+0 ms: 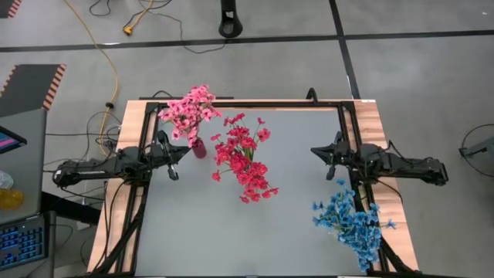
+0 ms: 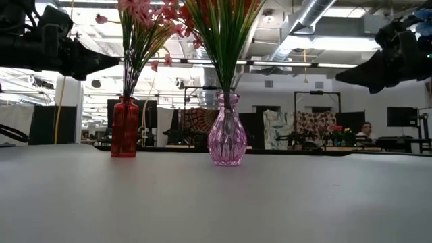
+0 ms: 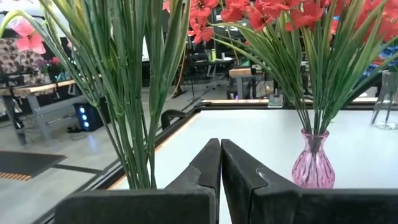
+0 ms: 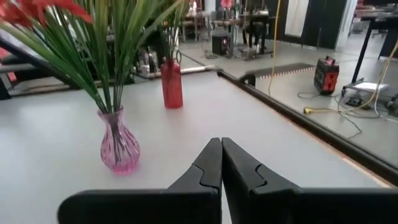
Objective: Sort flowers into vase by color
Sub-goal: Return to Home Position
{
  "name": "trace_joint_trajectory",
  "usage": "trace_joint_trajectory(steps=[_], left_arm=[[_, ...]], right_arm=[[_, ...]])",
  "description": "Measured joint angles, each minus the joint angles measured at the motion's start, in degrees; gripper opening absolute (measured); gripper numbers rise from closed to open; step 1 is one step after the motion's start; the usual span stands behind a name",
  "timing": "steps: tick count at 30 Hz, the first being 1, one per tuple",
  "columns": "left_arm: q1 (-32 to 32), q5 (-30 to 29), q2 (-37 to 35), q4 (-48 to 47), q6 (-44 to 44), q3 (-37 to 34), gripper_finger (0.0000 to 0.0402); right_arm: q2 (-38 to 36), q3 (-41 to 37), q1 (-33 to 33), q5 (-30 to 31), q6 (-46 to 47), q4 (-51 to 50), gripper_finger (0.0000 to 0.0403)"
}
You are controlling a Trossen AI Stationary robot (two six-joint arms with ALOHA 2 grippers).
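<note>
Worktop (image 1: pixel 293 193): left arm (image 1: pixel 100 166) and right arm (image 1: pixel 409 166) held level over its left and right edges, left claw (image 3: pixel 220 142) and right claw (image 4: pixel 221 140) both clenched. Red flowers (image 1: pixel 243 158), centre, in pink vase (image 2: pixel 227 131); pink flowers (image 1: pixel 189 108) in red vase (image 2: pixel 125 128) toward the left edge; blue flowers (image 1: pixel 355 220) at the right edge.

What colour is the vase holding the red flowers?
The vase is pink see-through glass, clearest in the low view.

3 bunches stand upright on thin green stems. The pink flowers (image 1: pixel 190 108) fill a slim red vase (image 2: pixel 125 127) near the left side of the table (image 1: pixel 293 232). The red flowers (image 1: pixel 243 158) fan from a ribbed pink glass vase (image 2: pixel 227 131) just beside it, toward the middle. The blue flowers (image 1: pixel 353 222) sit well apart, by the right edge.
</note>
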Motion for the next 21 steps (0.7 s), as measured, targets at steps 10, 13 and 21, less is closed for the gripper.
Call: trace_joint_trajectory(steps=[10, 13, 21], left_arm=[[0.0, 0.0, 0.0, 0.0, -0.1, 0.0, 0.0000], [0.0, 0.0, 0.0, 0.0, 0.4, 0.0, 0.0000], [0.0, -0.1, 0.0, 0.0, 4.3, 0.0, 0.0000]], right_arm=[[0.2, -3.5, -0.7, -3.2, -6.2, 10.9, 0.0034], [0.2, -3.6, -1.7, -3.2, -6.2, 10.8, 0.0036], [0.2, -3.6, -4.5, -2.8, -1.0, 10.8, 0.0037]])
